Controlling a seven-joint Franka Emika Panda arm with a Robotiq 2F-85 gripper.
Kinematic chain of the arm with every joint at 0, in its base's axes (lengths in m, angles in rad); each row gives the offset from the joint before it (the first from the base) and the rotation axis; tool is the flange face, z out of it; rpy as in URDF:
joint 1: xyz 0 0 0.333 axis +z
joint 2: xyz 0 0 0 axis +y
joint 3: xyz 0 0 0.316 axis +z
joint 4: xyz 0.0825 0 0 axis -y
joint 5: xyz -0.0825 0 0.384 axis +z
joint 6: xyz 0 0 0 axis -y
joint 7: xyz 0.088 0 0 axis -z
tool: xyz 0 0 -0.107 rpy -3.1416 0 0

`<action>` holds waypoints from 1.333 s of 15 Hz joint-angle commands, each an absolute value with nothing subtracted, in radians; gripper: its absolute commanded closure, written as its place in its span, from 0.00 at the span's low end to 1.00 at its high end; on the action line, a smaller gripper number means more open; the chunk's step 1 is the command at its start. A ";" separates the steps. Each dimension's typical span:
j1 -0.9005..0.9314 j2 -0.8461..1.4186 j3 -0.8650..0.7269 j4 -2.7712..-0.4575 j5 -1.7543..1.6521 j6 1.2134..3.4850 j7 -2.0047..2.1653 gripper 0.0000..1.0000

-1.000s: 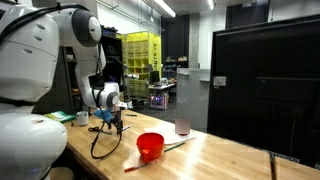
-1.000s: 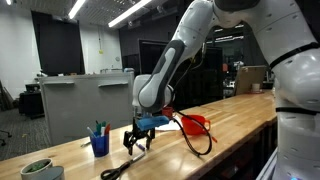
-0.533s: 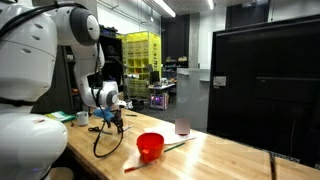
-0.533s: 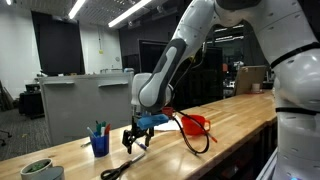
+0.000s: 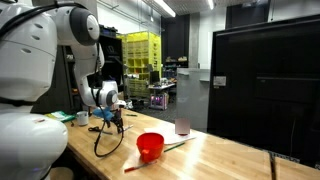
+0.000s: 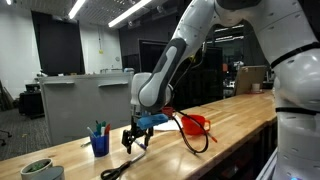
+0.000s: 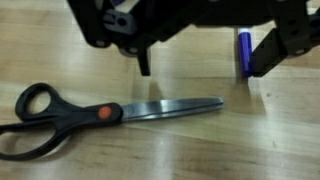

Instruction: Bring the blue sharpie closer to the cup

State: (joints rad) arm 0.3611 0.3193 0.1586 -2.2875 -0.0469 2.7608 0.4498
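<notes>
In the wrist view my gripper point(image 7: 200, 62) comes in from the top and is open. The blue sharpie point(image 7: 243, 50) lies on the wooden table between the fingertips, right against the inner side of the right-hand finger point(image 7: 262, 58). The left-hand finger point(image 7: 143, 62) stands well away from it. In an exterior view the gripper point(image 6: 137, 141) hangs low over the table, just right of the small dark blue cup point(image 6: 99, 144), which holds several pens. The sharpie is too small to make out in either exterior view. In an exterior view the gripper point(image 5: 110, 123) leaves the cup in view.
Black-handled scissors point(image 7: 100, 112) lie on the table just below the fingertips, blades pointing right. A red bowl point(image 6: 197, 122) stands further along the table and also shows in an exterior view point(image 5: 150, 146), with a thin stick point(image 5: 170, 147) beside it. A small potted plant point(image 6: 38, 168) sits near the table end.
Hardly anything: the gripper stays in the same place over the table, and only the hanging cable loop has shifted slightly.
</notes>
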 commanded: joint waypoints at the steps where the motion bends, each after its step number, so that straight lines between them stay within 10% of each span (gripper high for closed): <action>1: 0.418 0.244 0.104 -2.303 -0.143 2.727 0.496 0.00; 8: 0.412 0.057 0.079 -2.258 -0.399 2.400 0.768 0.00; 20: 0.159 0.004 0.094 -2.040 0.107 2.118 0.207 0.00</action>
